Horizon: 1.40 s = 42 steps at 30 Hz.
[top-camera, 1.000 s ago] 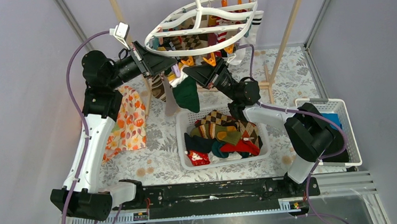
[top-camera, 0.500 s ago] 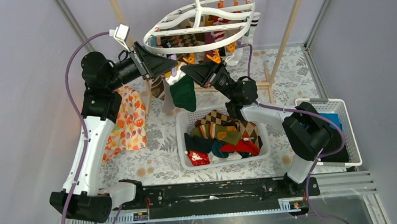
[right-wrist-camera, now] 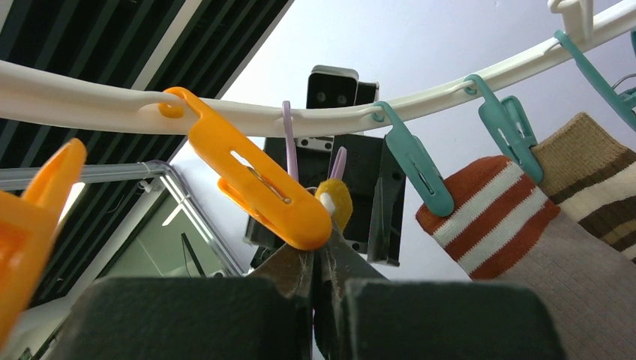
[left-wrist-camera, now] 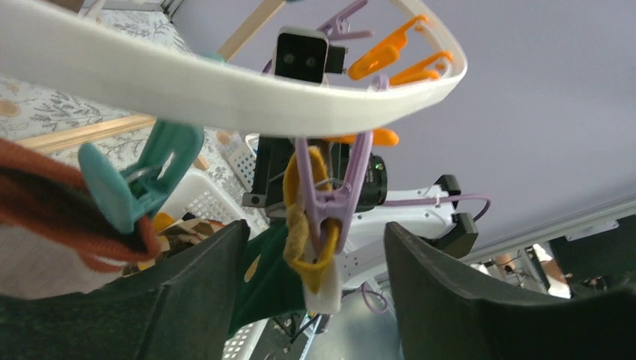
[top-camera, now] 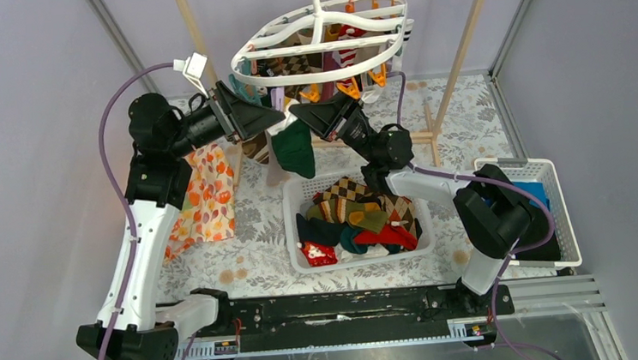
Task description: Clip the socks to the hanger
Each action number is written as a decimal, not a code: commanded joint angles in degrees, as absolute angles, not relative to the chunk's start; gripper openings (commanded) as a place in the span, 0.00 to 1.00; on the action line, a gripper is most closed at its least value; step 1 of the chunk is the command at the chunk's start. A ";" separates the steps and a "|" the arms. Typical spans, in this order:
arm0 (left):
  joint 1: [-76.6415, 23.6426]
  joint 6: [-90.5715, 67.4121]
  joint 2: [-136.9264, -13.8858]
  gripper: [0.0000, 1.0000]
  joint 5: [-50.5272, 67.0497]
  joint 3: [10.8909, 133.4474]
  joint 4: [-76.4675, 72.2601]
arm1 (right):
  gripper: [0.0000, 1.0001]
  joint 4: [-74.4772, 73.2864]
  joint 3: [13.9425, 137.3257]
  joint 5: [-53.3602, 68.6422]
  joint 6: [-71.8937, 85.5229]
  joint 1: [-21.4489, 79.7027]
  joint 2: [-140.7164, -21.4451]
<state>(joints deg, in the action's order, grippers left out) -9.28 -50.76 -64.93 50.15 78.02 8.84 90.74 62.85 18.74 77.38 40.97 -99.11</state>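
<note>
Mustard cuff of the dark green sock (top-camera: 296, 147) sits in a purple clip (left-wrist-camera: 328, 199) on the white hanger (left-wrist-camera: 225, 105), above the table's far edge. The left gripper (left-wrist-camera: 315, 227) straddles that clip, spread wide. The right gripper (right-wrist-camera: 319, 259) pinches the sock just beneath.

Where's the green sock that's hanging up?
In the top view, the green sock dangles from the near rim of the hanger, left of centre, above the white basket.

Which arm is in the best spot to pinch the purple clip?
Left, probably. The left gripper is open with a finger on each side of the purple clip, while the right gripper is shut on the mustard sock cuff, holding it up.
</note>
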 commanded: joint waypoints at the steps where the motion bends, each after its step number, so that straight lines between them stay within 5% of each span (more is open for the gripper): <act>1: -8.96 -48.96 -63.55 0.67 52.46 75.41 8.89 | 0.04 97.96 63.42 16.25 75.22 42.51 -97.40; 11: -8.96 -47.39 -64.90 0.14 51.27 78.80 9.45 | 0.55 92.26 59.33 14.53 70.20 43.28 -93.90; 18: -8.53 -44.55 -64.59 0.04 50.10 80.58 11.74 | 0.81 83.28 50.96 12.03 61.19 42.16 -85.01; 33: -8.43 -42.65 -64.36 0.02 49.72 82.39 14.26 | 0.78 88.01 54.76 14.52 54.02 40.16 -85.51; 42: -8.34 -42.37 -64.24 0.03 49.51 83.02 15.00 | 0.64 92.53 57.04 15.78 56.59 39.67 -88.18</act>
<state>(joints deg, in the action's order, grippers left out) -8.88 -43.70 -64.97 50.09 80.82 14.72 86.43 54.28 14.52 56.03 40.34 -88.25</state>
